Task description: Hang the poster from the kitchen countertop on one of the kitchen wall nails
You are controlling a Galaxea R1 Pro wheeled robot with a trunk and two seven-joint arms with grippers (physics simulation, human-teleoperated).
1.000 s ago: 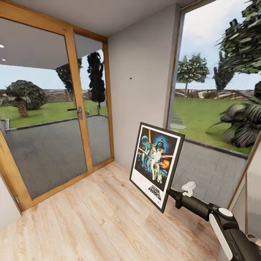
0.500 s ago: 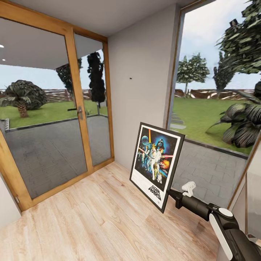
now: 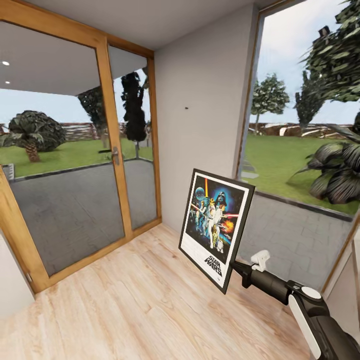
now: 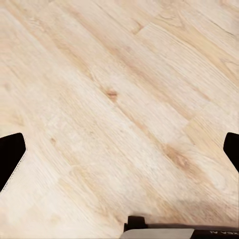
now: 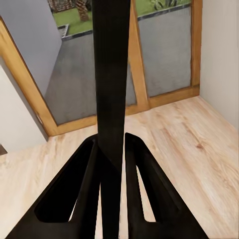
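Holding the poster (image 3: 216,229) upright in the air, off the floor, at the end of the right arm (image 3: 280,287) that reaches in from the lower right of the head view. Gripping it by its lower right edge, near the corner beside the black "STAR WARS" title, so that nearly the whole frame stands above and to the left of the hold. Facing the head camera with the blue-black artwork, leaning slightly with the top edge tipped to the right. Seen edge-on in the right wrist view as a narrow dark strip (image 5: 111,74) rising straight up out of the right gripper (image 5: 111,164), with the two black fingers (image 5: 85,169) pressed against either face of it, clamped tight on the frame. Hanging in front of the plain pale grey wall (image 3: 205,100), low against it, with the wall nail (image 3: 186,107) showing as a small dark dot well above the poster's top edge and a little to its left. Flanked by a wood-framed glass door (image 3: 75,165) to the left and a tall window (image 3: 305,130) onto a lawn and trees to the right. Hovering over bare light wooden floor (image 4: 119,99) in the left wrist view, the left gripper (image 4: 122,152) with its two dark fingertips (image 4: 10,154) set wide apart at opposite edges, nothing between them.
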